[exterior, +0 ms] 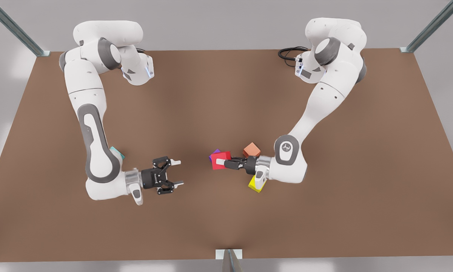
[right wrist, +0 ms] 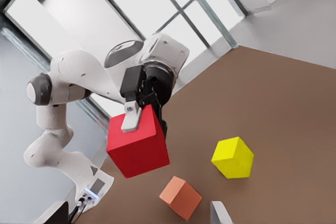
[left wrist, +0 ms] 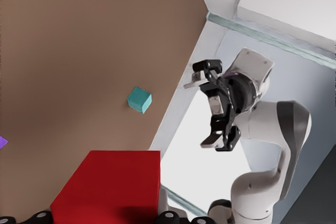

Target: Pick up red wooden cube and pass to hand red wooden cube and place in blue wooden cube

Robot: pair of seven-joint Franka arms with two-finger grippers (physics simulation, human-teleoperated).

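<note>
Holding the red wooden cube (exterior: 220, 160) above the brown table (exterior: 226, 226), your left pincer (exterior: 222, 162) sits clamped on it near mid-table, on the arm at the front view's right. Purple cube (exterior: 213, 153): peeking out at the red cube's 10 o'clock. Salmon-orange cube (exterior: 251, 150): at that pincer's 1 o'clock. Yellow cube (exterior: 256, 184): at its 5 o'clock, partly under the wrist. Your right pincer (exterior: 177, 173): at the red cube's 9 o'clock, well apart, fingers spread wide, nothing between them. Blue wooden cube (left wrist: 139, 99): resting on the table, partly hidden behind the right arm's forearm in the front view.
</note>
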